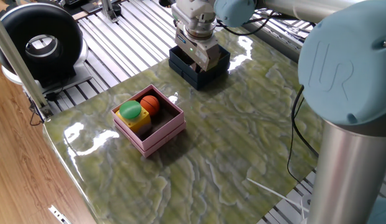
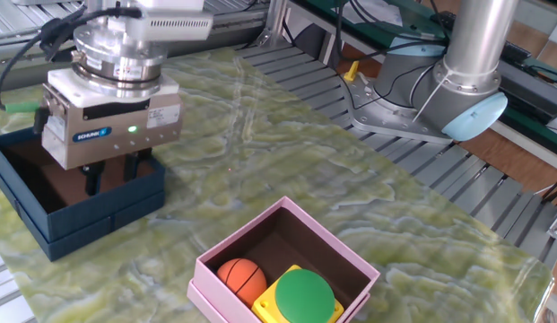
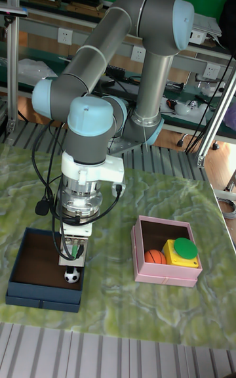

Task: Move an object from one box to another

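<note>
The navy box [image 1: 178, 60] [image 2: 99, 205] [image 3: 40, 299] stands at the far end of the green marbled mat. My gripper [image 1: 199, 62] [image 2: 111, 179] [image 3: 72, 266] hangs over it with its fingers dipping inside. In the tall view a small black-and-white ball [image 3: 72, 277] sits right at the fingertips, low in the box and close to its front wall, and the fingers look closed on it. The other views hide the ball. The pink box [image 1: 163, 133] [image 2: 226, 249] [image 3: 164, 274] stands apart, holding an orange ball [image 1: 150, 103] [image 2: 240, 276] [image 3: 155, 257] and a yellow block with a green top [image 1: 132, 112] [image 2: 303, 296] [image 3: 181, 250].
A black round device [image 1: 37, 43] sits on the slatted metal bed beyond the mat's left corner. The arm's base [image 2: 439, 99] stands off the mat's far side. A dark cable [image 1: 293, 146] hangs beside the big arm link, and a thin white cable [image 1: 273, 188] lies near the mat's edge.
</note>
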Motion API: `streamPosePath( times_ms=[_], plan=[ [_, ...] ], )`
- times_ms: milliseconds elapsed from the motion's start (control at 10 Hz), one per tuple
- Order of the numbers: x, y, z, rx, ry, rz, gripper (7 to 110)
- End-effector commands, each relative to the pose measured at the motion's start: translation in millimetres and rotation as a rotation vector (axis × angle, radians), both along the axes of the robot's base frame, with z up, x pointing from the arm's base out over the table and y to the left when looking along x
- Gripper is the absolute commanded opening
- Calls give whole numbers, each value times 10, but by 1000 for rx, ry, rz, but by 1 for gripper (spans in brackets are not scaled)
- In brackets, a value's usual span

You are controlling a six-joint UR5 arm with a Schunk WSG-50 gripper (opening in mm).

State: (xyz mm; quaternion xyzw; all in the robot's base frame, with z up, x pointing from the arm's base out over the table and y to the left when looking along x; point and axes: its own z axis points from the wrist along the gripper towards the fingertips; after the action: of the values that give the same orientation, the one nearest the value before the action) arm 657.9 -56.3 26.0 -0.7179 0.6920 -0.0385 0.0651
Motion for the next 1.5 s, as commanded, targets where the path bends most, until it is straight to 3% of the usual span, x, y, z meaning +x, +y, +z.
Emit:
streamPosePath(
  times_ms=[0, 400, 700, 1400],
  plan=[
    [-4, 80, 22, 56, 1, -5, 44],
    [31, 176, 64, 101, -12, -20, 44],
    [116, 30, 115, 49, -49, -34, 44],
    [127, -16, 151, 20, -62, 11, 44]
  ],
)
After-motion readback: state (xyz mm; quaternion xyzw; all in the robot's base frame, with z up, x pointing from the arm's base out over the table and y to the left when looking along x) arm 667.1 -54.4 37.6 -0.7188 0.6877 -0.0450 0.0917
